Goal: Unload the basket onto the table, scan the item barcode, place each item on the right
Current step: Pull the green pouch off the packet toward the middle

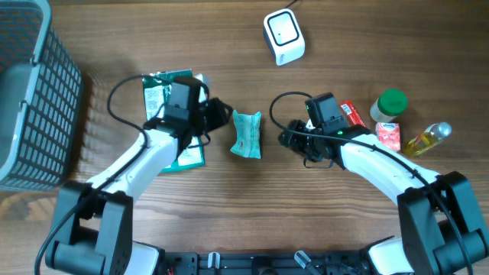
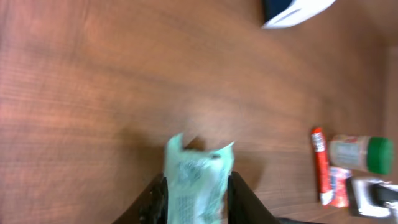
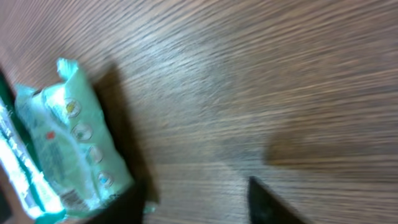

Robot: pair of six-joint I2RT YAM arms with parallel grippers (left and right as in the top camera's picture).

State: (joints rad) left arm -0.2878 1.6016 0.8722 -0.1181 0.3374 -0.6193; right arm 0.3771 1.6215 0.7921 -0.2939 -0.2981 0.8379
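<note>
Left gripper (image 2: 197, 186) flanks the green packet (image 2: 198, 165) on the wooden table (image 2: 93, 93).

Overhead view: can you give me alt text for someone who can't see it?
A pale green packet lies on a wooden table, with the left pincer at its left edge and the right pincer apart on its right. A white scanner sits above it in frame, and a grey basket is at far left.
</note>
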